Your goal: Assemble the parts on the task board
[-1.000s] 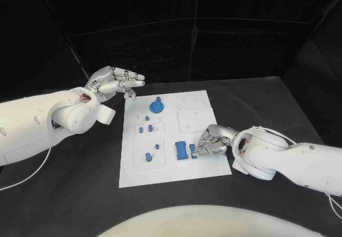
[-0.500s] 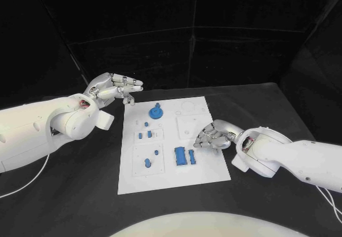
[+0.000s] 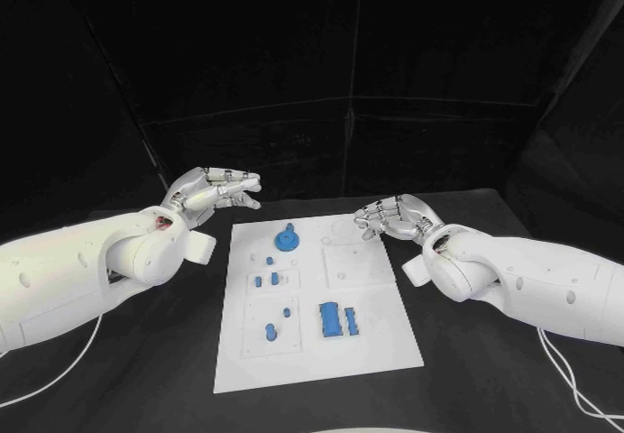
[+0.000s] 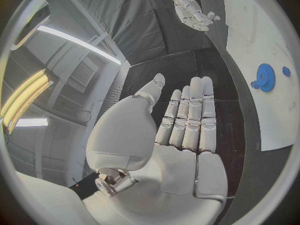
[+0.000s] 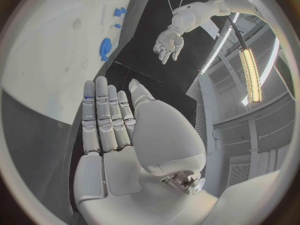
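We see a black tabletop (image 3: pixel 156 361) with the white task board (image 3: pixel 377 343) lying flat in its middle, its long sides running from the near edge toward the far edge. Small blue parts sit on the board. A round blue gear-like part (image 3: pixel 286 239) stands near the board's far end, toward the left side. Below it we see a few small blue pieces (image 3: pixel 267 279) in a framed recess, and nearer the front a slim blue piece (image 3: pixel 272 330) in another recess. A larger blue rectangular block (image 3: pixel 338 319) lies toward the near half of the board, close to its middle.

Our left hand (image 3: pixel 208 191) is raised above the tabletop just beyond the board's far left corner, touching nothing. In the left wrist view its fingers (image 4: pixel 190 115) are stretched out straight side by side with the thumb set apart, and the palm is bare. Our right hand (image 3: pixel 394 216) is raised near the board's far right corner, also touching nothing. In the right wrist view its fingers (image 5: pixel 103 115) are likewise extended, with nothing in the palm. The two hands are well apart, with the far end of the board between them.
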Robot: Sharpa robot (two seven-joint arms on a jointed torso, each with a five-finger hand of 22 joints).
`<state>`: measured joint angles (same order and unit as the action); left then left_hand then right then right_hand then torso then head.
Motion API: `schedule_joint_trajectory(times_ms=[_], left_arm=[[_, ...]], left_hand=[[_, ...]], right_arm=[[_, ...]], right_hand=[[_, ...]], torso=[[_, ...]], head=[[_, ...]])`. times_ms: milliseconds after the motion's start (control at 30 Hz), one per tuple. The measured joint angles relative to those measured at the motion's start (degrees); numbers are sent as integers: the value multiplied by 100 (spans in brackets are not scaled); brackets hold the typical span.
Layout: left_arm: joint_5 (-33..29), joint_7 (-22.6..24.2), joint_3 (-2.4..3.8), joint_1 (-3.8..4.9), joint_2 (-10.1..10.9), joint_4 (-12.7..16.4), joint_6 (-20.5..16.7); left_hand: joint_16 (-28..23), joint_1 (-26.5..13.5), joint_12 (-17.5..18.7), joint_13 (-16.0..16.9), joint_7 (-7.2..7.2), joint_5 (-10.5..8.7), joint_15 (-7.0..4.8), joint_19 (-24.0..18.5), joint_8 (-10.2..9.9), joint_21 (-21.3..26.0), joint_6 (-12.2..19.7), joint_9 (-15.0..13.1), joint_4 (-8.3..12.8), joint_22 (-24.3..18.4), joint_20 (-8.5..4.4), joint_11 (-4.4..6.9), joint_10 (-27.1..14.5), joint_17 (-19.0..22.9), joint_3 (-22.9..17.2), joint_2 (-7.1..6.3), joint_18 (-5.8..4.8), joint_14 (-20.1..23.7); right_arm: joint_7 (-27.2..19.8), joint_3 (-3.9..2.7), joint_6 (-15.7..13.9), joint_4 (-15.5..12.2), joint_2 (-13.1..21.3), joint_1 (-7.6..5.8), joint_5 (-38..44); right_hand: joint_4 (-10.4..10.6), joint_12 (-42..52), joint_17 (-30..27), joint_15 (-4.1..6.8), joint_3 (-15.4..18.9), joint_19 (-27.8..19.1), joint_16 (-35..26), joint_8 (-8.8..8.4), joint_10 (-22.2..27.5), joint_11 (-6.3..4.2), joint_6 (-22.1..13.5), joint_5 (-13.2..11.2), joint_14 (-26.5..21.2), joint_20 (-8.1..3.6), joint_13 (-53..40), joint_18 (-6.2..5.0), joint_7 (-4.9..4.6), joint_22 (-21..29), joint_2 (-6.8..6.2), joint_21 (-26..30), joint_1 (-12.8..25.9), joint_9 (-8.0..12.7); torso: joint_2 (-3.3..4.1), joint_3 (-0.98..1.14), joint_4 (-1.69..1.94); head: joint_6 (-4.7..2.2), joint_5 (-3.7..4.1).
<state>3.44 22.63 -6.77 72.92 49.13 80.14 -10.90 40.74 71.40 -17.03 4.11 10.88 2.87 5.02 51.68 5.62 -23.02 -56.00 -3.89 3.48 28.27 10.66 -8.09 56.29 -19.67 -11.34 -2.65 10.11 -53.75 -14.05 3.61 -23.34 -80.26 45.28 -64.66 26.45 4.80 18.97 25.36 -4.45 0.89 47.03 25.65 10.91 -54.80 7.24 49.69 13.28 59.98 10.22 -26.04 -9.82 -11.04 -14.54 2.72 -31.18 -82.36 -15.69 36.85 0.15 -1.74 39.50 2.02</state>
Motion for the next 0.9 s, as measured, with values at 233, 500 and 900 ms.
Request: schedule_joint_trajectory(times_ms=[233,500,900], left_arm=[[-414,311,-5,-86,-141,-191,-129],[-497,364,20,-160,-163,-190,-204],[-479,399,374,-731,-302,386,-1117]], left_hand=[[-1255,175,306,-42,-13,0,132,-240,-65,652,13,1,-60,-548,202,-41,41,687,341,174,1,-57],[-1972,-1180,622,-249,-207,-169,-15,-1165,-347,1040,1092,216,-227,-1065,-16,115,-1025,1019,539,246,-128,920],[-2786,-3485,1041,-386,-574,-243,-431,-2714,-512,1526,2833,363,-339,-1745,-424,589,-2806,1386,1000,263,-393,2644]], right_arm=[[-559,-21,159,541,-414,-38,-494],[-648,-37,163,550,-444,6,-585],[-923,-264,-708,-461,-191,306,-1386]], right_hand=[[-161,-678,-997,-269,-259,-73,-1303,-518,-246,135,278,-31,-162,361,1438,1,-61,558,-135,920,97,544],[-366,-969,-1449,-131,-191,-869,-1725,-884,752,-23,-635,-296,-1147,119,1893,60,155,810,-191,1462,1726,835],[-437,-1328,-1867,338,-120,-2340,-2088,-1047,2564,-488,-2301,-693,-3012,-322,2355,319,524,1295,-262,2099,4225,1279]], torso=[[-57,-3,21],[-91,-1,30],[-459,-12,141]], head=[[-247,-57],[-312,-84],[-494,-192]])
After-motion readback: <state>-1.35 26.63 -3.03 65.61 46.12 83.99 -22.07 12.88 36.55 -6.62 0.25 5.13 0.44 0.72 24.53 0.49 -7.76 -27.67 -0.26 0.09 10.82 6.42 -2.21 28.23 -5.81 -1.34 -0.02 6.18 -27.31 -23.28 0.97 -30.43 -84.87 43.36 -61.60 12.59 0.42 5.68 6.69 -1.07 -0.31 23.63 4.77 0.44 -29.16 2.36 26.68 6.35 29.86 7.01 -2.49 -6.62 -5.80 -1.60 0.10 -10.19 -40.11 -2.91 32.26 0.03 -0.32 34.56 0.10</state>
